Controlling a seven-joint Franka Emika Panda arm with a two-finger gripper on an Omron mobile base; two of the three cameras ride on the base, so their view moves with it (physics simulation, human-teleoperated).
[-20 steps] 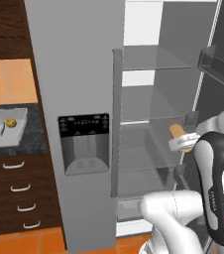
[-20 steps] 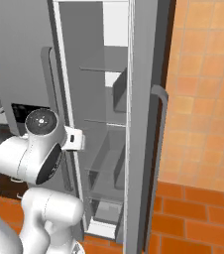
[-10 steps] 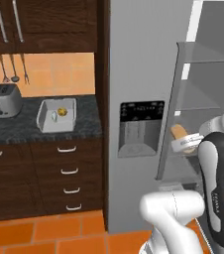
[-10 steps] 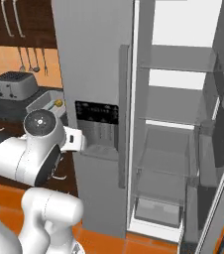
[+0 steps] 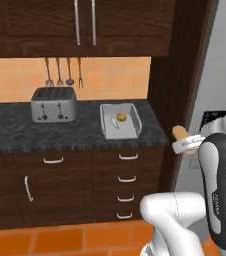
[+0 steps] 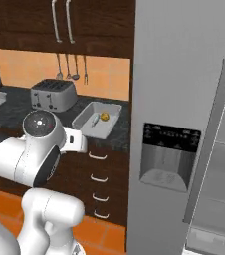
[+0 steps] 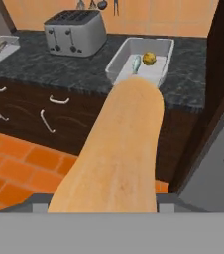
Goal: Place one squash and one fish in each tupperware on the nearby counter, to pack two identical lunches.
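On the black speckled counter [image 5: 75, 131], a boxy silver toaster [image 5: 53, 104] stands at nine o'clock of a shallow pale tupperware [image 5: 130, 131], which holds a round yellow squash [image 5: 121, 117] and a slim grey-green fish [image 7: 136, 63]. At three o'clock, the gripper [image 5: 185, 143] has its jaws clamped on a smooth tan oblong squash [image 7: 119, 149]
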